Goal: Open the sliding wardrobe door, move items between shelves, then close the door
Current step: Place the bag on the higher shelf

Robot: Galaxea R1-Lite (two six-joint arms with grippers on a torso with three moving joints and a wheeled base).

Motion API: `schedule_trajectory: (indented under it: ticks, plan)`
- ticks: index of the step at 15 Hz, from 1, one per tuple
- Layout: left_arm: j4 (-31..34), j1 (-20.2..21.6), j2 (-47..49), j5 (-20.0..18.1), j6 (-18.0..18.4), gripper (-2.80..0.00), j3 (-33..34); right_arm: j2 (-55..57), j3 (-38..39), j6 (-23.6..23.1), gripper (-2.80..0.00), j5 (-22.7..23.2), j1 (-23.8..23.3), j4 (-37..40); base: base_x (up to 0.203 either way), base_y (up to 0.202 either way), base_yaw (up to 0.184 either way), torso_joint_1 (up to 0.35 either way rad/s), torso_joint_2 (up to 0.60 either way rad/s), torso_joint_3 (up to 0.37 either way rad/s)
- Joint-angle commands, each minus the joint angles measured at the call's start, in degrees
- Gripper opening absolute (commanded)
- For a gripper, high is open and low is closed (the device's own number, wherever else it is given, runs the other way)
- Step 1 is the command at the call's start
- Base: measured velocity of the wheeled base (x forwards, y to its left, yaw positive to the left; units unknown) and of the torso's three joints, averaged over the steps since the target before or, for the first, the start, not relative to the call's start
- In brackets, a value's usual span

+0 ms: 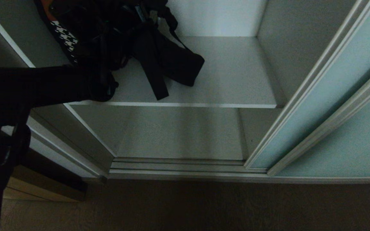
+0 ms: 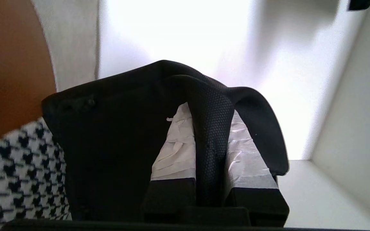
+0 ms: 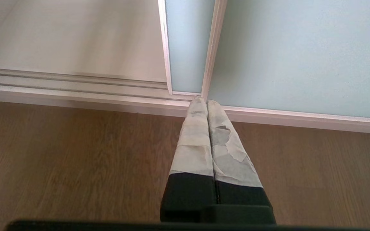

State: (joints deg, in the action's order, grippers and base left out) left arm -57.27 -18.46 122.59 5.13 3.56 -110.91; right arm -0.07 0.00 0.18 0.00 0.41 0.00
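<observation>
Left tool (image 2: 212,128) is inside the wardrobe, its taped fingers (image 2: 175,150) clamped on the black strap (image 2: 212,134) of the black bag (image 1: 172,61) — the bag hangs off it, its lower end right at the upper shelf (image 1: 236,80). A houndstooth item (image 1: 64,37) sits just beside it. Sliding door (image 1: 326,106) is pushed over to the right. Right tool (image 3: 206,106) hangs over the wood floor (image 3: 59,160) near the door track — fingers pressed together, holding nothing.

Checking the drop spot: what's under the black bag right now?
Under the black bag lies bare white shelf; a houndstooth item sits beside it. The left claw is shut on the bag's strap. The shelf beneath the bag's body is only partly hidden.
</observation>
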Motion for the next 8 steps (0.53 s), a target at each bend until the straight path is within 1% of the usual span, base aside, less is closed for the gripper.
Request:
schedule_trajectory:
  ticks: [1, 6, 8]
  plan:
    - [-0.3, -0.3, 3.2, 0.3, 0.1, -2.80, 0.1, -0.1, 0.0, 0.0, -2.80, 0.0, 0.0, 0.0, 0.000, 0.000, 0.000, 0.000, 0.00, 0.000]
    - [-2.5, -1.2, 6.6, 2.3, 0.4, -2.80, 0.1, -0.1, 0.0, 0.0, -2.80, 0.0, -0.1, 0.0, 0.000, 0.000, 0.000, 0.000, 0.00, 0.000]
    - [-5.3, -2.0, 9.9, 3.8, 2.0, -2.80, 0.1, -0.1, 0.0, 0.0, -2.80, 0.0, 0.0, 0.0, 0.000, 0.000, 0.000, 0.000, 0.00, 0.000]
